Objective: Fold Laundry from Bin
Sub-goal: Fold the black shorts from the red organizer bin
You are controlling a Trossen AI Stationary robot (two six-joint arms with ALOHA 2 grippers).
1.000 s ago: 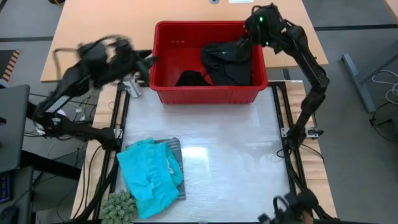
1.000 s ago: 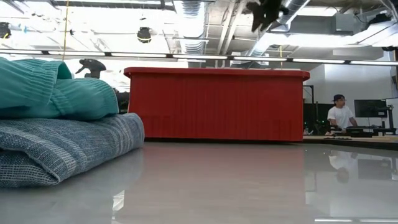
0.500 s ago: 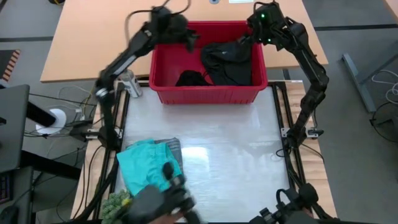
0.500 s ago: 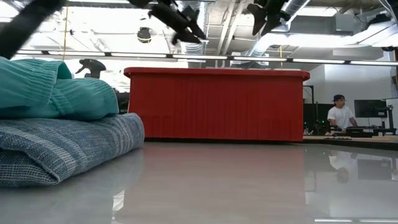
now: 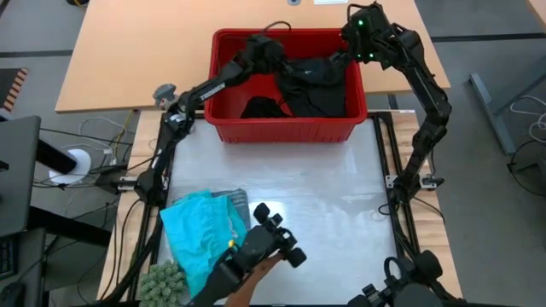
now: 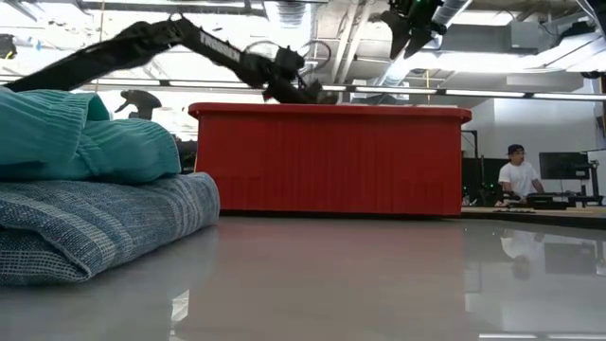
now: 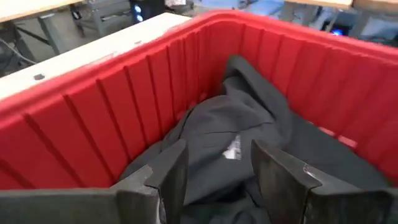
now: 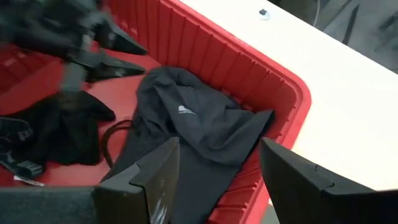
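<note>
The red bin [image 5: 286,128] stands at the far side of the table [image 5: 324,205], and black garments lie inside it: a large one [image 5: 316,85] heaped toward the right, and a smaller one [image 5: 260,108] against the near wall. The left gripper [image 5: 275,53] reaches over the bin's far left part, just above the large black garment [image 7: 230,149]; its fingers [image 7: 171,171] stand apart with nothing between them. The right gripper [image 5: 345,53] hangs over the bin's far right corner, above the same garment [image 8: 193,124], its fingers [image 8: 155,174] spread wide and empty. At the near left of the table a turquoise garment [image 5: 200,239] lies on top of a blue-grey striped one [image 5: 241,209], folded in a pile. In the low view a person [image 6: 518,175] stands far off in the room behind.
</note>
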